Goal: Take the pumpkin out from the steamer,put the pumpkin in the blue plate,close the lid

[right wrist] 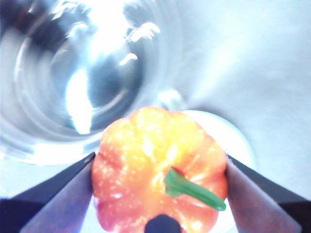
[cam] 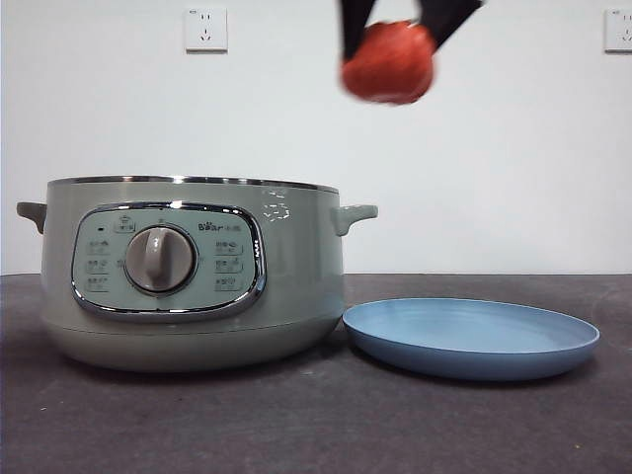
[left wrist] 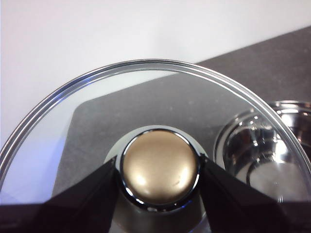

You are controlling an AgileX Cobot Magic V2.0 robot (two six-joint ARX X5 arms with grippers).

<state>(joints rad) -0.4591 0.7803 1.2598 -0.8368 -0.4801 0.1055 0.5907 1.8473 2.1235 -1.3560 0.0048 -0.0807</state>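
Observation:
My right gripper (cam: pixel 391 44) is shut on the orange-red pumpkin (cam: pixel 388 62) and holds it high in the air, above the gap between steamer and plate. In the right wrist view the pumpkin (right wrist: pixel 160 167) with its green stem sits between the jaws, with the open pot (right wrist: pixel 82 77) off to the upper left. The sage-green steamer (cam: pixel 193 272) stands at the left without its lid. The blue plate (cam: pixel 471 338) lies empty to its right. My left gripper (left wrist: pixel 160 170) is shut on the knob of the glass lid (left wrist: pixel 97 111), held off the pot (left wrist: pixel 265 145), out of the front view.
The dark table top (cam: pixel 316 425) runs under everything. A white wall with two power sockets (cam: pixel 205 29) stands behind. The steamer's side handle (cam: pixel 355 215) points toward the plate.

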